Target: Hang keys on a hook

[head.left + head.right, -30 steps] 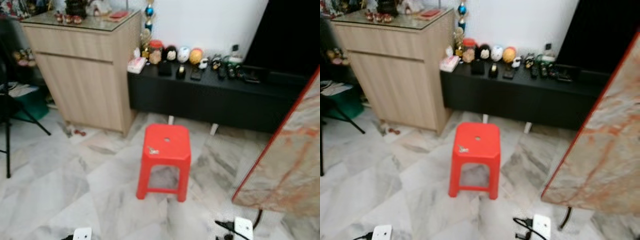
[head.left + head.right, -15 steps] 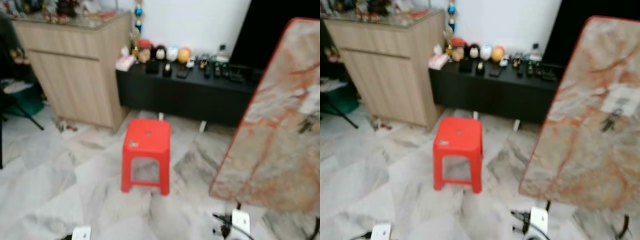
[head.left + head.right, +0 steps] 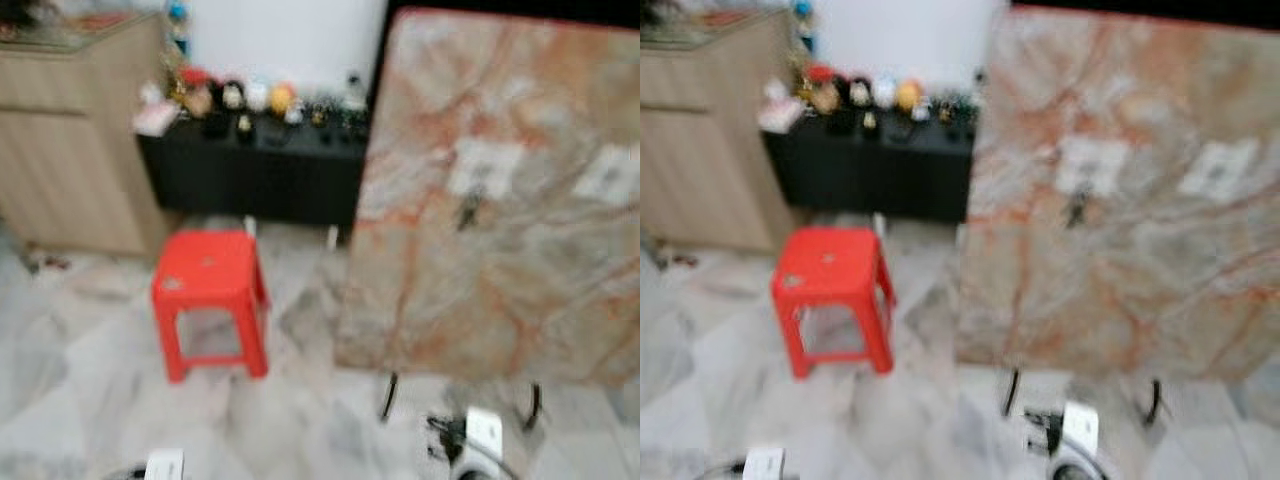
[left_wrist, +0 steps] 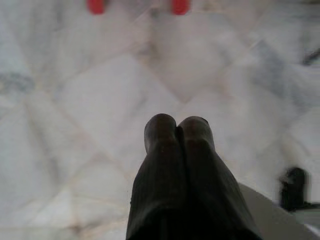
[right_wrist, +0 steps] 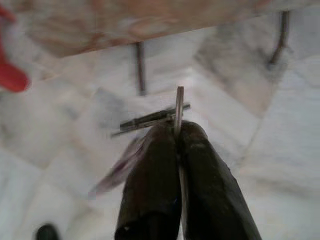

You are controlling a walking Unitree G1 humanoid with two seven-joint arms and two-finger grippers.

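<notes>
Though both head views are blurred, the scene reads clearly enough. Right half of the frame: a large marbled board [image 3: 500, 220] with a red edge, upright on thin dark legs. Two pale patches sit on its upper face; a small dark item [image 3: 468, 212] hangs below the left patch, too blurred to identify. Centre left: a red plastic stool [image 3: 207, 290] on the marble floor [image 3: 90, 370], with a small pale object [image 3: 172, 284] on the seat's near-left corner, too blurred to name. Upper left: a wooden cabinet [image 3: 70, 150]; beside it a low black console [image 3: 250, 170] carrying a row of small ornaments.

Right wrist view: right gripper [image 5: 177, 131] has its fingers pressed together on the keys [image 5: 155, 118]. One thin metal blade stands up between the tips; another piece juts sideways. Floor and board legs lie beyond.

Left wrist view: left gripper [image 4: 177, 125] has its fingers closed tip to tip, holding nothing, pointing down at bare floor, with two red stool feet at the top edge.
</notes>
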